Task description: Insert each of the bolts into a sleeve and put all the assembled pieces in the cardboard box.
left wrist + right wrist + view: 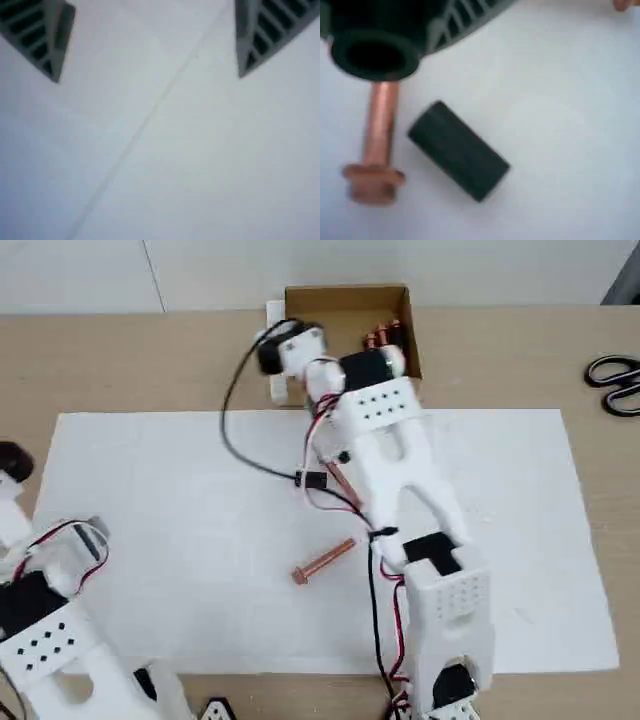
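My right gripper (395, 30) is shut on a black sleeve (374, 56) whose open end faces the camera. A copper bolt (379, 140) lies on the white paper just beyond it, its shaft tip at the sleeve's mouth and its head pointing away. A second black sleeve (459, 150) lies loose beside the bolt. From above, the bolt (325, 560) rests near the paper's middle, next to the outstretched right arm (400, 470). My left gripper (150, 60) is open over bare paper, its arm (45, 640) at the near left corner. The cardboard box (300, 300) holds copper pieces (385, 335).
A large white paper sheet (160, 520) covers the wooden table. Scissors (615, 380) lie at the far right edge. The right arm's cables (240, 440) loop over the paper near the box. Another copper tip (626, 4) peeks in at the right wrist view's edge.
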### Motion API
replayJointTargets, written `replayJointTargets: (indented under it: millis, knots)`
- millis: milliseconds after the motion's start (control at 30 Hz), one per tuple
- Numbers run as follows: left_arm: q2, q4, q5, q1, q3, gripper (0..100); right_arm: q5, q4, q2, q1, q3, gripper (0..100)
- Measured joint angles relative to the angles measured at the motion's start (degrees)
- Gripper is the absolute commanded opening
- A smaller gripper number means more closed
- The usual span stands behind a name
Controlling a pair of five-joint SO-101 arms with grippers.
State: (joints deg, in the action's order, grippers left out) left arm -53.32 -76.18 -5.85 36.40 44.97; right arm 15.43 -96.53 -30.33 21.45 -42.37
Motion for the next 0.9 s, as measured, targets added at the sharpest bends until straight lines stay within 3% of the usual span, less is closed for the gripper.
replayJointTargets:
  millis: [400,767,900]
  knots:
    - [0.00,-4.13,-0.88,-17.93,-8.09,22,-9.58,2.02,2.46,-12.66,19.08,0.4]
    - [0.00,-5.89,-1.58,-20.22,-8.09,22,-10.55,6.95,-1.67,-13.19,22.77,1.2]
    - [0.00,-6.07,-1.58,-20.22,-8.09,22,-11.25,7.30,-4.40,-13.45,22.59,7.6]
